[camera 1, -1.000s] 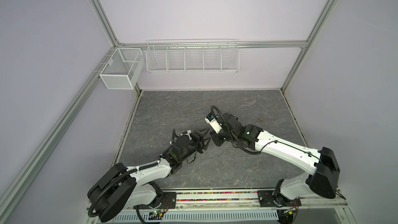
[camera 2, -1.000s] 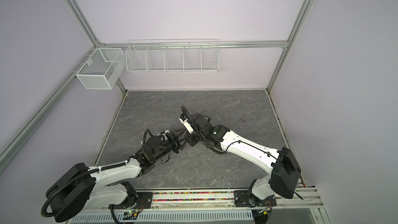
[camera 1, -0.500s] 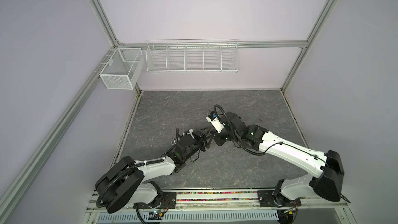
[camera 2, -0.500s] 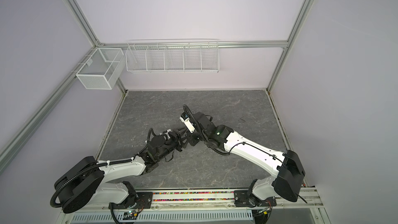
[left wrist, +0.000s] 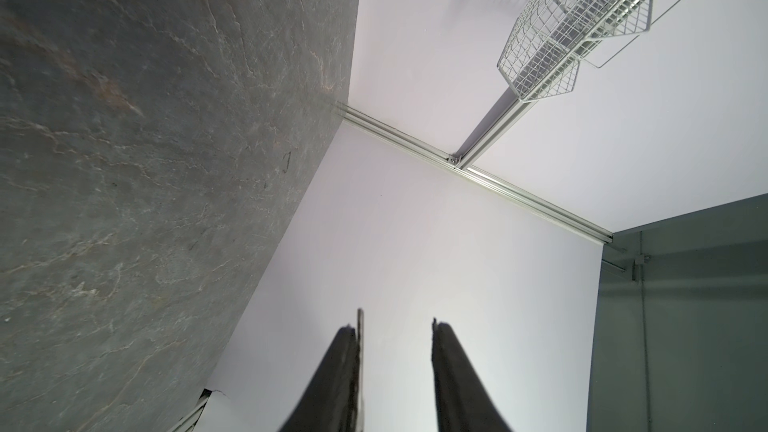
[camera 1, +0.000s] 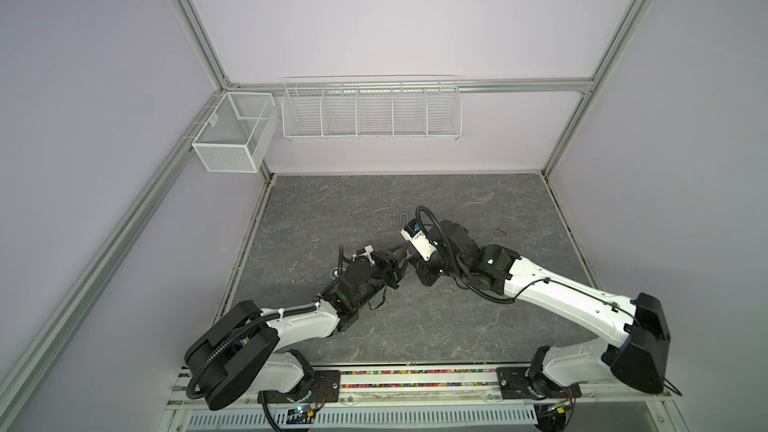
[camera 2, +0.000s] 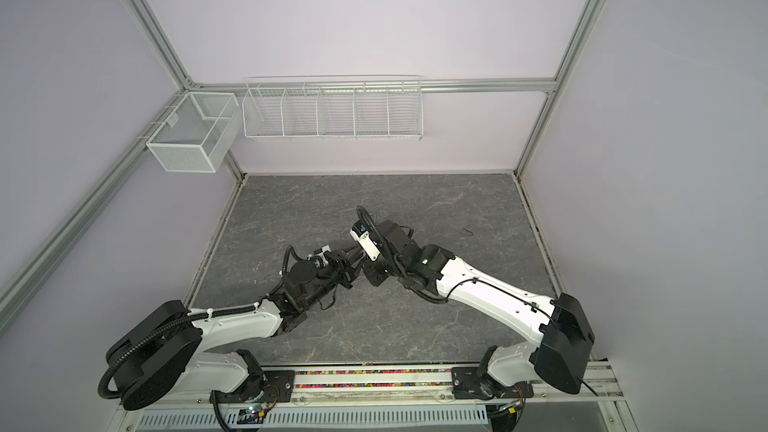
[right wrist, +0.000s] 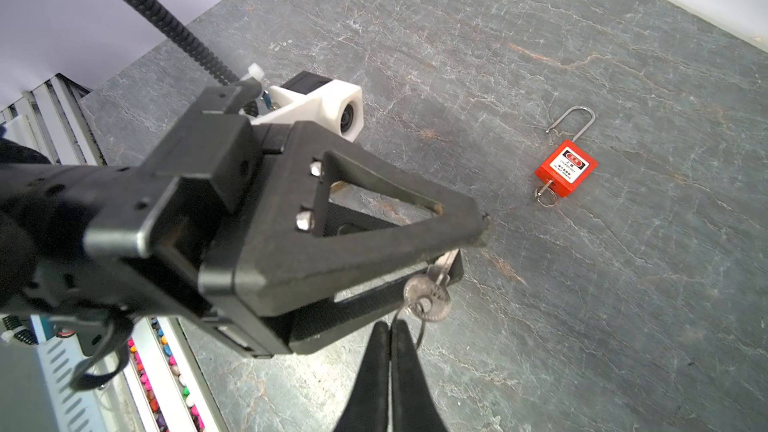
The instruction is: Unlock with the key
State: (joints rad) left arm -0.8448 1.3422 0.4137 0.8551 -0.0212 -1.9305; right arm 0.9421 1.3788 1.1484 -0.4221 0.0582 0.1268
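Note:
In the right wrist view my right gripper point(right wrist: 390, 326) is shut on the thin ring of a silver key point(right wrist: 428, 299). The key's blade reaches in between the black fingers of my left gripper point(right wrist: 471, 249). In the left wrist view that blade point(left wrist: 360, 334) lies flat against one finger, and a clear gap separates the two fingers, so the left gripper point(left wrist: 397, 324) is open. A red padlock point(right wrist: 565, 168) lies on the grey floor beyond, its shackle swung open and a second key with a ring in its base. Both grippers meet mid-floor in both top views point(camera 1: 405, 261).
A grey stone-patterned floor point(camera 1: 457, 201) is enclosed by pale walls. A long wire basket point(camera 1: 370, 110) hangs on the back wall and a small mesh box point(camera 1: 232, 135) on the left wall. A rail with coloured bits point(camera 1: 415, 380) runs along the front edge.
My left gripper has stayed beside the right gripper and its fingers have narrowed around the key blade. The right arm shifted slightly back, still shut on the key ring.

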